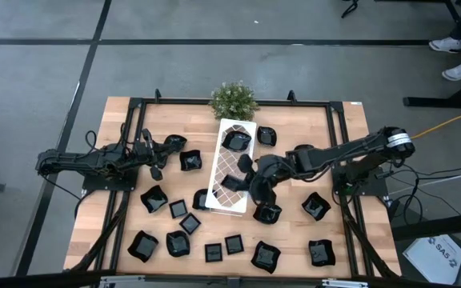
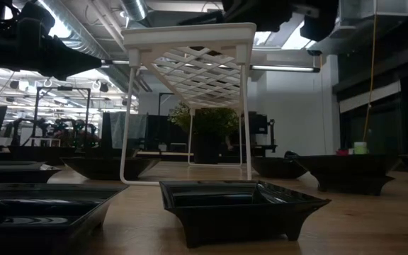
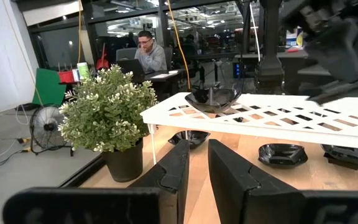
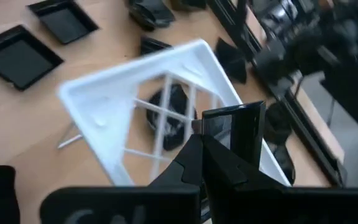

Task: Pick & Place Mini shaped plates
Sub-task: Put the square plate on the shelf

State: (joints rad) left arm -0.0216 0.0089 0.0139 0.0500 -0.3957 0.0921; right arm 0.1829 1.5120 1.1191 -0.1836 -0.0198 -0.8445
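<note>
Plates [image 1: 178, 210] lie scattered on the table [image 1: 118, 112]; one [image 1: 236, 141] sits on the tray [image 1: 222, 188]. Right gripper [image 4: 211, 138] pinches a plate [image 4: 235, 127] above the tray, seemingly for placing; left gripper [image 3: 197, 165], narrowly parted, waits empty.

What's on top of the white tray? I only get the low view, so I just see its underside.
Observer: One black plate, at the end of the white tray by the plant.
Operator: Where's the right gripper?
Observer: The right gripper is over the tray's middle, shut on a square plate.
Operator: And the left one?
Observer: The left gripper waits beside the tray, open and empty.
</note>
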